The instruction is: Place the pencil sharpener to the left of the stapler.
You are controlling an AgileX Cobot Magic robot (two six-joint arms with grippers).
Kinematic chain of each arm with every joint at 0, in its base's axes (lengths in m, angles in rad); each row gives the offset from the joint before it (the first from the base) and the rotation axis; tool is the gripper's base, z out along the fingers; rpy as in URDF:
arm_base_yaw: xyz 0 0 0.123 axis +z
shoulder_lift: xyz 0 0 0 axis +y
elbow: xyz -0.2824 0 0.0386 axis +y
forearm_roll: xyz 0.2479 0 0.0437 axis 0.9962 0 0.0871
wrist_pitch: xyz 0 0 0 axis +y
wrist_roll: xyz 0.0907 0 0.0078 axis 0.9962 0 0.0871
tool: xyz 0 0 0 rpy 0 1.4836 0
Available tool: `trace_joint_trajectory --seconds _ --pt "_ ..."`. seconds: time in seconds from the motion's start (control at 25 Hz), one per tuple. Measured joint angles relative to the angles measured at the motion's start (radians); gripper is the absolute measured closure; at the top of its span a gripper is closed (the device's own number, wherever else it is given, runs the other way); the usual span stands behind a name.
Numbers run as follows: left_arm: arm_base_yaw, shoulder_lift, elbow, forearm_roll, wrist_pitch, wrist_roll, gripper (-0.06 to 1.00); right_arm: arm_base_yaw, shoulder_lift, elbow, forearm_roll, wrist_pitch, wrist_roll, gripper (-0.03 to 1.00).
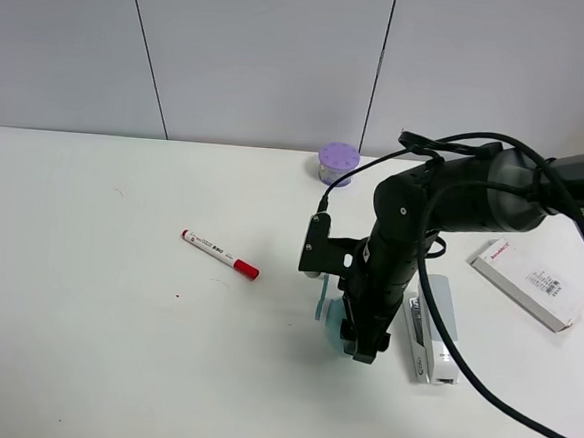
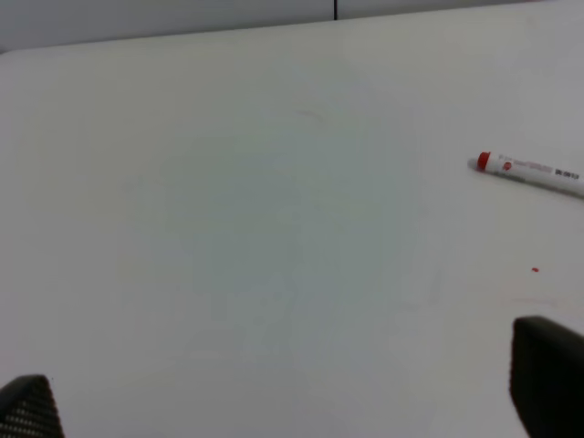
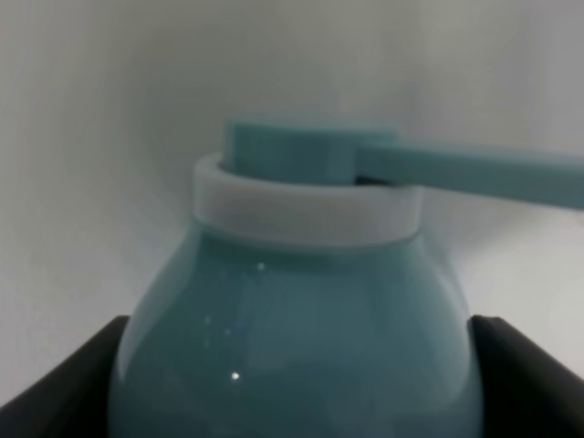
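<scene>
The teal pencil sharpener (image 1: 330, 310) is low over the white table, just left of the long grey and white stapler (image 1: 432, 331). My right gripper (image 1: 354, 339) reaches down from above and hides most of it. The right wrist view fills with the sharpener's rounded body (image 3: 292, 347), its white ring and its crank handle (image 3: 474, 169), and a dark finger (image 3: 64, 388) presses on each side. My left gripper (image 2: 283, 406) is open over bare table, out of the exterior high view.
A red-capped marker (image 1: 219, 254) (image 2: 529, 171) lies left of the sharpener. A small purple lidded container (image 1: 338, 164) stands at the back. A flat white box (image 1: 530, 284) lies right of the stapler. The right arm's cables hang over the stapler.
</scene>
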Motion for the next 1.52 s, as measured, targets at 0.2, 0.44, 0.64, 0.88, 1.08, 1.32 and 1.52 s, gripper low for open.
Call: trace_joint_trajectory --seconds 0.2,0.44,0.64,0.88,1.08,1.32,1.52 --pt "0.0 0.0 0.0 0.0 0.0 0.0 -0.05 0.0 0.0 0.0 0.0 -0.003 0.0 0.29" --pt "0.0 0.0 0.0 0.0 0.0 0.0 -0.05 0.0 0.0 0.0 0.0 -0.009 0.04 0.19" --pt "0.0 0.0 0.0 0.0 0.0 0.0 -0.05 0.0 0.0 0.0 -0.001 -0.026 0.075 -0.01" --pt "0.0 0.0 0.0 0.0 0.0 0.0 -0.05 0.005 -0.085 -0.032 0.002 0.069 0.112 -0.02" --pt "0.0 0.0 0.0 0.0 0.0 0.0 -0.05 0.005 -0.24 -0.227 0.032 0.302 0.313 -0.02" --pt "0.0 0.0 0.0 0.0 0.0 0.0 -0.05 -0.081 -0.315 -0.499 -0.048 0.48 0.501 -0.02" --pt "0.0 0.0 0.0 0.0 0.0 0.0 -0.05 -0.285 -0.362 -0.557 -0.099 0.484 0.555 -0.02"
